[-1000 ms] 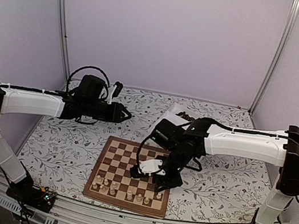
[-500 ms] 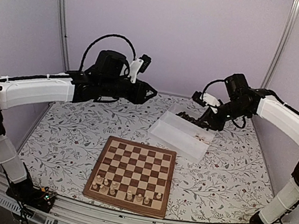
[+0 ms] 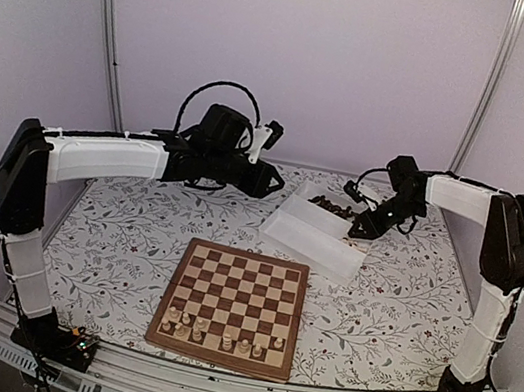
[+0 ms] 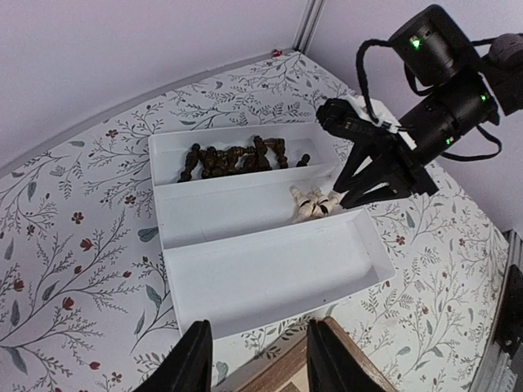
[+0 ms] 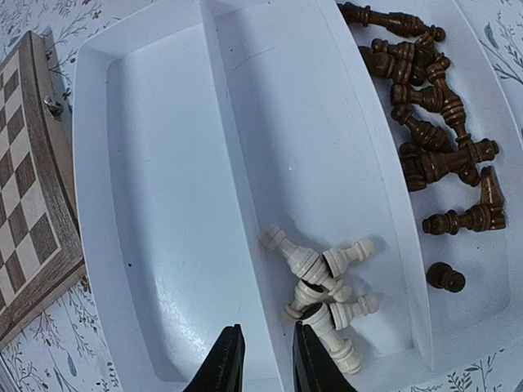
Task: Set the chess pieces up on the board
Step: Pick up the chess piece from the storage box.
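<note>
The board [image 3: 236,291] lies in the middle, with several cream pieces [image 3: 217,335] standing along its near edge. In the white tray [image 5: 155,163], loose cream pieces [image 5: 323,286] lie in the middle section and dark pieces [image 5: 433,139] in the far one. My right gripper [image 5: 265,363] is open and empty. It hangs low over the tray's right end, straddling the wall beside the cream pile, one fingertip [image 5: 315,355] next to a cream piece. My left gripper [image 4: 257,363] is open and empty above the tray's near edge. It faces the tray and my right gripper [image 4: 351,194].
The tray's near section [image 4: 270,269] holds nothing. The board's corner [image 4: 282,377] shows between my left fingers. The floral tablecloth [image 3: 110,251] covers the table. Walls and metal posts close in the back and sides.
My right arm has left the board, swung back to the tray and come down at its right end. My left arm has reached farther right toward the tray.
</note>
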Robot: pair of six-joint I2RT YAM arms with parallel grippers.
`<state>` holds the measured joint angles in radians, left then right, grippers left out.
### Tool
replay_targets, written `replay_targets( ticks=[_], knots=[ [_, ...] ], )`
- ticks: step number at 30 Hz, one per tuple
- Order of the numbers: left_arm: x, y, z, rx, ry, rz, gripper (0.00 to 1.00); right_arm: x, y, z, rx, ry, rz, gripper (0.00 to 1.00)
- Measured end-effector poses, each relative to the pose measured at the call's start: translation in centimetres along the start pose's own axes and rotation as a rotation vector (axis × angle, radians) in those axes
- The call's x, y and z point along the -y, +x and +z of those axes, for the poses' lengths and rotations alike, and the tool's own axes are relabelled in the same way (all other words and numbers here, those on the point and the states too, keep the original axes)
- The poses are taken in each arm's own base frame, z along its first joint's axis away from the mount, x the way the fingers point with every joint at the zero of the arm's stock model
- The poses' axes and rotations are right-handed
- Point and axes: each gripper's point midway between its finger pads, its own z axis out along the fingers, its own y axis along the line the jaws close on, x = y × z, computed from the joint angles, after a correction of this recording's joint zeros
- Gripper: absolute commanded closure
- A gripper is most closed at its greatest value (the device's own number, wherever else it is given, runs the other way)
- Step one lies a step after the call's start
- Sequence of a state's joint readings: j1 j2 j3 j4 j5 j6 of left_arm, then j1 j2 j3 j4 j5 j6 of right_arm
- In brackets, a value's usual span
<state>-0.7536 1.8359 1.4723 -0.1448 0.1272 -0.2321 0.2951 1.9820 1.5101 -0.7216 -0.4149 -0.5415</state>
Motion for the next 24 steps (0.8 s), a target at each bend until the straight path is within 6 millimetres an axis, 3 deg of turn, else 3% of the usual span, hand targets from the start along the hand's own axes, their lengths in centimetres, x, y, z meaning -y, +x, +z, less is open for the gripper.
replay_targets(
  ticks=[10, 19, 24],
  knots=[
    [0.1, 0.4, 0.3, -0.014, 0.012, -0.014, 0.58, 2.6, -1.5, 2.8, -0.005, 0.017, 0.115, 0.76],
    [0.2, 0.8, 0.6, -0.023, 0.019, -0.029, 0.58, 3.3, 0.1, 4.4, -0.073, 0.039, 0.183, 0.62],
    [0.1, 1.2, 0.9, -0.034, 0.022, -0.038, 0.58, 3.1, 0.3, 4.8, -0.094, 0.052, 0.182, 0.63]
  ],
)
